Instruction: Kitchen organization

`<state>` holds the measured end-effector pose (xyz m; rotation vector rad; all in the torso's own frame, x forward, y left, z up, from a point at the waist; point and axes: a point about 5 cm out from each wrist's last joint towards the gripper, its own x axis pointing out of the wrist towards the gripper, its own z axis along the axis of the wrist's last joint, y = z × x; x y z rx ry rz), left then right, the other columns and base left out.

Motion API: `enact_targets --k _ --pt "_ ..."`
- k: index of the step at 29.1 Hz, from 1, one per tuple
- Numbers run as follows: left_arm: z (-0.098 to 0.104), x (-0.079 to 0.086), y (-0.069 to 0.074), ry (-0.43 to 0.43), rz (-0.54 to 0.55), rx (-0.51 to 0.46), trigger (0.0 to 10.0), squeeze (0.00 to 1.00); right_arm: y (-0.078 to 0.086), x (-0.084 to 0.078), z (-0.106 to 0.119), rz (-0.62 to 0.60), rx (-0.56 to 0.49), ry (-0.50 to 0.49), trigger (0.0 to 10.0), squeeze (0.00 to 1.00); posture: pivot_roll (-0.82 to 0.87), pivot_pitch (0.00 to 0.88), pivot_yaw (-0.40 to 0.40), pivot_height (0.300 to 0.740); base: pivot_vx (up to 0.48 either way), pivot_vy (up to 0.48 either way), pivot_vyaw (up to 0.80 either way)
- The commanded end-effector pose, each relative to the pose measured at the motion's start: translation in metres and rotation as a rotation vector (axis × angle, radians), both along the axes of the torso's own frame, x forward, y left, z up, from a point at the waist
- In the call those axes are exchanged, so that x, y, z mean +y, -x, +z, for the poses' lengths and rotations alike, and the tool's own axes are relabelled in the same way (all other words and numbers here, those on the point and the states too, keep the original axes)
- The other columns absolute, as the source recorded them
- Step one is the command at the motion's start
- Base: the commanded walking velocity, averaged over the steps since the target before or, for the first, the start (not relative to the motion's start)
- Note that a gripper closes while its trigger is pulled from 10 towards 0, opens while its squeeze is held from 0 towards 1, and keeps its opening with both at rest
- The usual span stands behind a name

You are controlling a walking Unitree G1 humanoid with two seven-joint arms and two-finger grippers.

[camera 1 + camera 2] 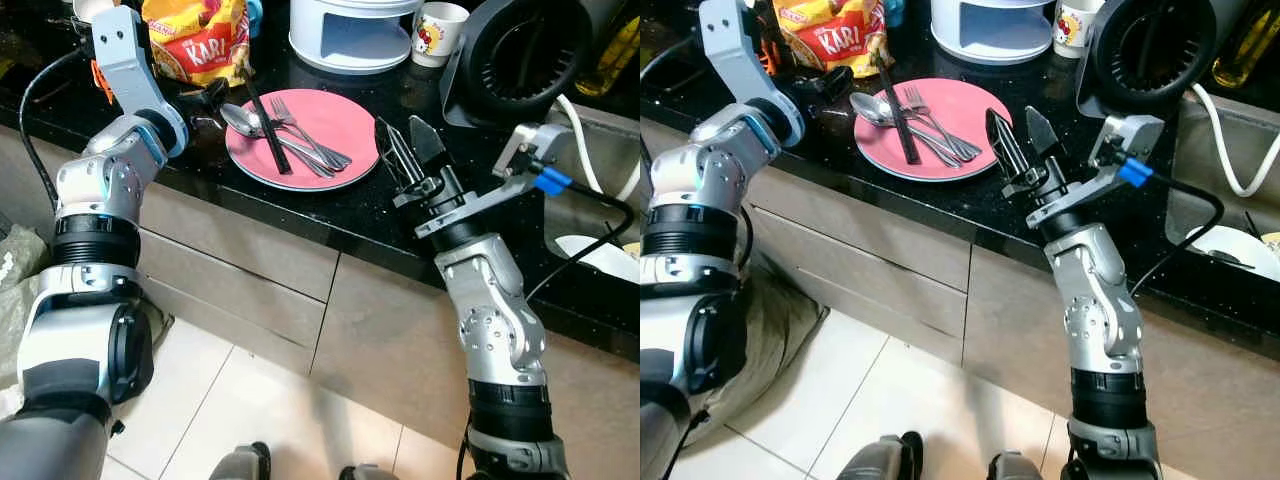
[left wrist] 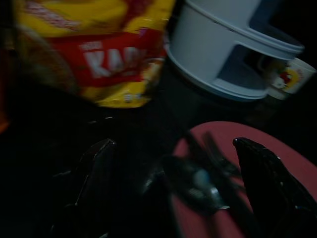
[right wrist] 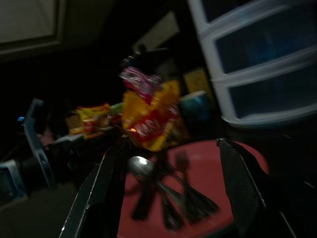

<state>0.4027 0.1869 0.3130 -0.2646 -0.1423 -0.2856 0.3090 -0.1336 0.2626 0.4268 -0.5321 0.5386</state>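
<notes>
Head views: pink plate (image 1: 340, 120) on the black counter (image 1: 300, 205), holding spoons (image 1: 240, 118), forks (image 1: 300, 130) and a black chopstick (image 1: 268, 125). Right gripper (image 1: 408, 140) open, empty, beside the plate rim. Left gripper (image 1: 212, 98) at the opposite rim. Left wrist: fingers (image 2: 94, 173) apart over the spoon. Right wrist: fingers spread, facing the cutlery. Cutlery looks stiff, thin, slippery; I'd pinch mid-handle

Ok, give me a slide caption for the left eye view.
Both grippers, left and right, open, flank a pink plate of spoons, forks and chopsticks on a black counter.
</notes>
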Motion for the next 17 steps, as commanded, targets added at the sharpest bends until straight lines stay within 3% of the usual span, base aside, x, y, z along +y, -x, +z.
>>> enact_targets --k 1,5,17 --pt "0.0041 -0.0038 -0.0020 -0.012 -0.007 -0.002 10.0 0.00 0.0005 -0.0039 0.0003 -0.014 0.005 0.001 10.0 0.00 0.05 0.164 0.013 0.740 0.000 0.000 -0.80" --pt "0.0041 -0.0014 -0.0028 -0.042 0.034 -0.001 10.0 0.00 0.0001 -0.0067 0.0010 -0.032 0.002 -0.012 10.0 0.00 0.05 0.163 0.012 0.740 0.000 0.000 -0.67" --pt "0.0021 0.0034 -0.0098 -0.036 0.206 0.132 10.0 0.00 0.0000 -0.0063 0.0036 -0.051 -0.008 0.022 10.0 0.00 0.05 0.159 0.013 0.740 0.000 0.000 0.00"
